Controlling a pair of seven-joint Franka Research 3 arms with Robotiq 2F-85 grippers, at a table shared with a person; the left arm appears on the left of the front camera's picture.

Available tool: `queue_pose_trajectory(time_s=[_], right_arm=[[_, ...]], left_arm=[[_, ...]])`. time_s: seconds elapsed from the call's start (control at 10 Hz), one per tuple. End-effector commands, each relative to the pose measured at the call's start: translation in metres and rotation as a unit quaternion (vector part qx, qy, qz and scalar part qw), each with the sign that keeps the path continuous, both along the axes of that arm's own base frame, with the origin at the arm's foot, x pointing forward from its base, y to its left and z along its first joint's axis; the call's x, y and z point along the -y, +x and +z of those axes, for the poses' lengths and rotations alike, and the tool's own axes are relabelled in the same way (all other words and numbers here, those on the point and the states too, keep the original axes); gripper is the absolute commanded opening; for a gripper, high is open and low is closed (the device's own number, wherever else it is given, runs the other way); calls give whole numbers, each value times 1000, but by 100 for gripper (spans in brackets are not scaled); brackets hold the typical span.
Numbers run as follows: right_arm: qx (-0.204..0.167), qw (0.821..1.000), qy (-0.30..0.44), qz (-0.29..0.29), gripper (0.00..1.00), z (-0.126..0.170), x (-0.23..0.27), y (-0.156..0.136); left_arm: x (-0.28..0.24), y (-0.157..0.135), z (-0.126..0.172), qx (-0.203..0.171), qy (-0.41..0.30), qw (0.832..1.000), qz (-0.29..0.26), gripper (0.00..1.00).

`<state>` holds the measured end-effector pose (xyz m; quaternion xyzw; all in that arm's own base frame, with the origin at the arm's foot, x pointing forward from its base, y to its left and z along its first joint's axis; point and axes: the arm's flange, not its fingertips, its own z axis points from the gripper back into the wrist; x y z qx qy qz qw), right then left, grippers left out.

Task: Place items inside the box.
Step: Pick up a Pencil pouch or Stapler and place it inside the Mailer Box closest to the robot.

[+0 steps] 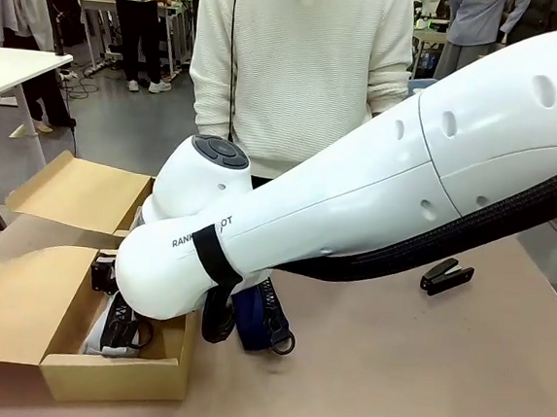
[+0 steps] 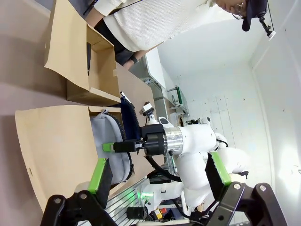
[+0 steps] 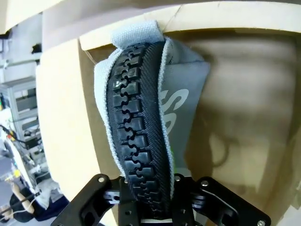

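Right gripper (image 3: 149, 186): down inside the box (image 1: 112, 377) at lower left of the front view, with the arm reaching across the surface (image 1: 420, 377). The grey pencil case (image 3: 141, 117) sits between its fingers, zipper edge up and far end pushed into the box's corner. Cannot tell whether the fingers pinch the fabric or merely flank it.

Left gripper (image 2: 159, 174): fingers spread wide, nothing between them, held off to the side and looking in at the box.

Other items: the navy case (image 1: 255, 314) lies on the surface just beside the box's right wall, under the arm. The black stapler (image 1: 446, 275) is well apart, at right of the front view. The flap lid (image 1: 6, 307) is folded out to the left. A second box (image 1: 80, 191) stands open behind.

Risks, as judged:
- Soft fabric or zipper teeth may cling to the pads. Lifting before the fingers clear it would drag the pencil case back out.
- The pencil case is balanced on its edge and could flop against the wall once let go.
- The box looks light, so a sideways pull-out could shove it.
- The arm's black cable hangs close to the navy case's zipper ring. A snag there would tow it.
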<state>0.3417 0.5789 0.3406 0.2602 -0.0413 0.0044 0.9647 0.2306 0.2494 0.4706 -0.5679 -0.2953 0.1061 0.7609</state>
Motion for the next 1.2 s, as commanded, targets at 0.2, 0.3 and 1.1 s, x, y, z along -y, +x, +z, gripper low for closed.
queue_pose_trajectory(time_s=[0.2, 0.3, 1.1], right_arm=[[-14, 1000, 9, -11, 100, 9, -12, -1], [-20, 1000, 16, -10, 78, 9, -10, -2], [-47, 996, 73, 12, 100, 34, 14, -7]], left_arm=[[0, 0, 2, 13, -2, 1000, -1, 100], [0, 0, 2, 13, -2, 1000, -1, 100], [0, 0, 2, 13, -2, 1000, -1, 100]])
